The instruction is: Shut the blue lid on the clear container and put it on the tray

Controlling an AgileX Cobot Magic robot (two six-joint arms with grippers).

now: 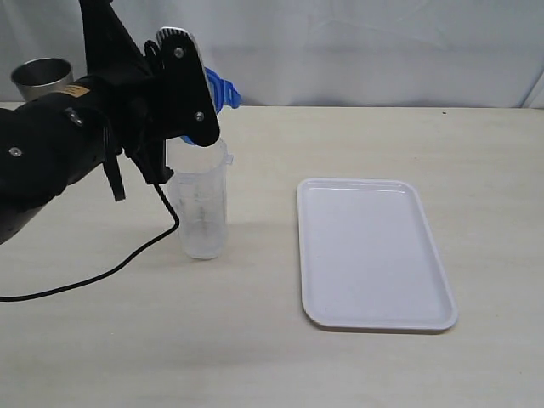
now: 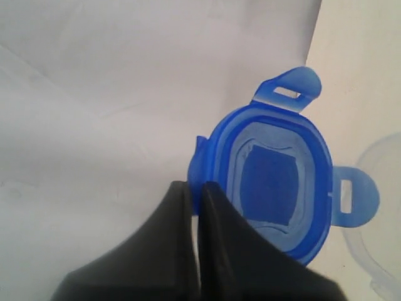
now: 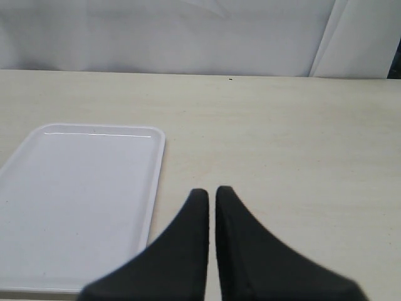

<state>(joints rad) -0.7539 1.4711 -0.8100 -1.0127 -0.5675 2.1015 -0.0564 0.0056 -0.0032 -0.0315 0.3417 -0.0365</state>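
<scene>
The blue lid (image 1: 220, 90) hangs in the air just above the mouth of the clear container (image 1: 202, 208), which stands upright on the table left of the tray (image 1: 374, 255). My left gripper (image 1: 202, 106) is shut on the lid's edge. In the left wrist view the lid (image 2: 276, 175) shows its underside and two flaps, held on edge by the gripper (image 2: 197, 185), and part of the container's rim (image 2: 376, 269) shows beside it. My right gripper (image 3: 211, 189) is shut and holds nothing. It hovers over the table beside the white tray (image 3: 75, 200).
A grey steel cup (image 1: 42, 76) stands at the far left back of the table. A black cable (image 1: 102, 272) trails from the left arm across the table in front of the container. A white backdrop closes off the far edge.
</scene>
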